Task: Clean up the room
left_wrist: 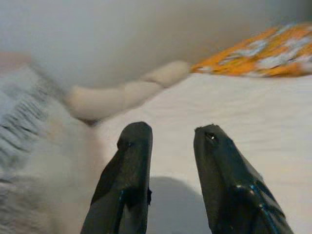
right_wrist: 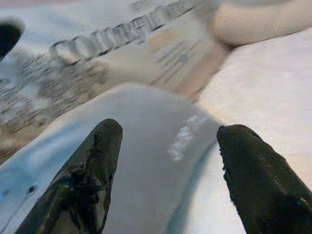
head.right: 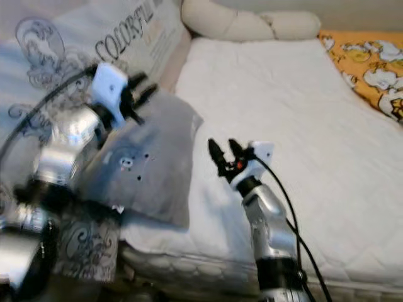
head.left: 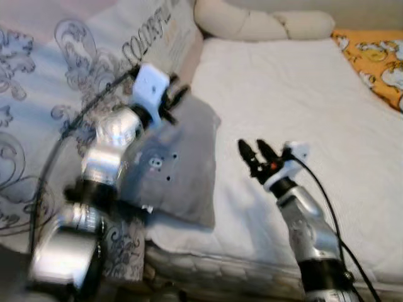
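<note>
You see two silver metallic arms with black joints; each wrist carries a white camera block and a trailing black cable, ending in the left gripper and right gripper, each with two long black fingers

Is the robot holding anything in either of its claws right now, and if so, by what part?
Nothing is held. The left gripper is open above the top edge of the grey pillow; the right gripper is open over the white mattress.
</note>
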`<state>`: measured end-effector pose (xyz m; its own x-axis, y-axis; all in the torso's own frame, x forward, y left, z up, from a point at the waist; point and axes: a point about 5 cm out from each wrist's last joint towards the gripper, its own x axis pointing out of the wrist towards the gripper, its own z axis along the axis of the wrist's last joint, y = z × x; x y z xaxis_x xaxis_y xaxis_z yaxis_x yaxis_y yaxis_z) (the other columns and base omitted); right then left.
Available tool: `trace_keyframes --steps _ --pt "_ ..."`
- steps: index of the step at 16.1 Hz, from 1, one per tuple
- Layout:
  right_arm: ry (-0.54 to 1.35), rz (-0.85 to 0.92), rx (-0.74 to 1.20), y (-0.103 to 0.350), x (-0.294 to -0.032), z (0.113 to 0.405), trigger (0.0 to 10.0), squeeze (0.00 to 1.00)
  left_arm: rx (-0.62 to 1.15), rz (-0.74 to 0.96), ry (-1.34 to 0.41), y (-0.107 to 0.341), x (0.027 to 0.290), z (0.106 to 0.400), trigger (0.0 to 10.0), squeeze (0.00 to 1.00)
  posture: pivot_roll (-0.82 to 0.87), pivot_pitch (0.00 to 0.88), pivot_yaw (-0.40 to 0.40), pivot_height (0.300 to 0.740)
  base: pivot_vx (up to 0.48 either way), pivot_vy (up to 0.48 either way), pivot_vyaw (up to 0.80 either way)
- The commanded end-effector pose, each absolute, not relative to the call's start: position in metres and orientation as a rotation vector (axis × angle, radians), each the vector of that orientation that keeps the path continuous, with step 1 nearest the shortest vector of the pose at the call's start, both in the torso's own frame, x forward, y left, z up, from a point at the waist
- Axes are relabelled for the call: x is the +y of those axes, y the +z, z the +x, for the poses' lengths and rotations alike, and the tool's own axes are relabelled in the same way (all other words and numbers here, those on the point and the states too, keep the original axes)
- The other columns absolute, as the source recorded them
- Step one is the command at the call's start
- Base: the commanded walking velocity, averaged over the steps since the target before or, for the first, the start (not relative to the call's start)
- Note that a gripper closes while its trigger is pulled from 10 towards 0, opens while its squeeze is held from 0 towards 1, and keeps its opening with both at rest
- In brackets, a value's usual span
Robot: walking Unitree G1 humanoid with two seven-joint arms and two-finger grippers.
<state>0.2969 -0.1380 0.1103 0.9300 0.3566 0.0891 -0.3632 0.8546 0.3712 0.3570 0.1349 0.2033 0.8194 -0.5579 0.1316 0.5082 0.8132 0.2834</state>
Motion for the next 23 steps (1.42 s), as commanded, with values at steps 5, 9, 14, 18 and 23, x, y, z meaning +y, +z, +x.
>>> trace_keyframes --steps 5,9,14,18,23 --pt "0.299 0.253 -0.037 0.135 -0.14 0.273 10.0 0.0 -0.157 0.034 -0.429 0.173 0.137 0.296 10.0 0.04 -0.01 0.0 0.064 0.74 0.0 -0.136 0.0" --pt "0.29 0.215 0.039 0.132 -0.141 0.251 10.0 0.0 0.0 0.08 -0.327 0.143 0.15 0.25 10.0 0.05 0.02 0.0 0.016 0.74 0.0 -0.413 0.0" --pt "0.208 0.121 0.131 0.12 -0.156 0.236 10.0 0.0 0.073 0.02 -0.202 0.137 0.162 0.225 10.0 0.05 0.01 0.0 -0.006 0.74 0.0 -0.404 0.0" --pt "0.164 0.073 0.177 0.116 -0.163 0.222 10.0 0.0 0.124 0.005 -0.22 0.127 0.156 0.22 10.0 0.05 -0.02 0.0 0.008 0.74 0.0 -0.398 0.0" --pt "0.14 0.055 0.195 0.109 -0.162 0.228 10.0 0.0 0.135 -0.015 -0.16 0.125 0.158 0.221 10.0 0.06 0.01 0.0 -0.01 0.74 0.0 -0.396 0.0"
